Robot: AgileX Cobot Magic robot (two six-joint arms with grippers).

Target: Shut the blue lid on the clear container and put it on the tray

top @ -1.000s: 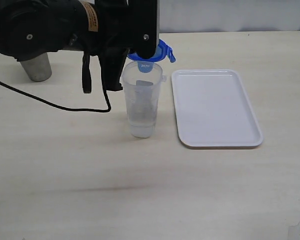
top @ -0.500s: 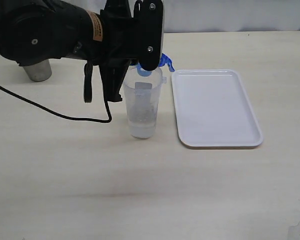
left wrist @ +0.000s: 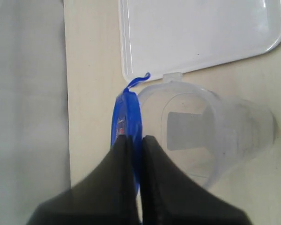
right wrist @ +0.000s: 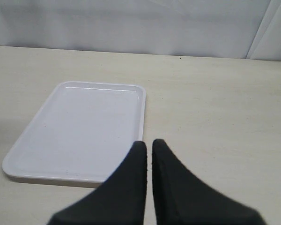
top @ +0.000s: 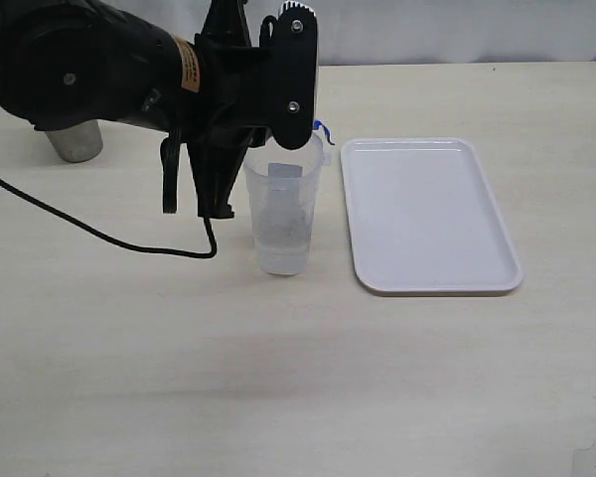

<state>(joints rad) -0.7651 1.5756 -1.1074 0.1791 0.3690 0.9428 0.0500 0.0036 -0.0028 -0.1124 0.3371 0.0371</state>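
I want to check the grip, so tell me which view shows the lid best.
The left wrist view: the lid is edge-on, pinched in the left gripper beside the rim of the container. The exterior view shows only a sliver of the lid beside the gripper. The right wrist view shows only the tray.

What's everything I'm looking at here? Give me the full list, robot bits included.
clear container: one, see-through, upright on the table beside the tray.
blue lid: one, blue, pinched edge-on at the container's rim.
tray: one, white, flat on the table.
metal cup: one, grey, at the table's far side, partly hidden by the arm.
cable: one, black, trailing from the arm onto the table.
table: one, pale beige.
left gripper: one, black, closed on the lid.
right gripper: one, black, closed, holding nothing, near the tray.
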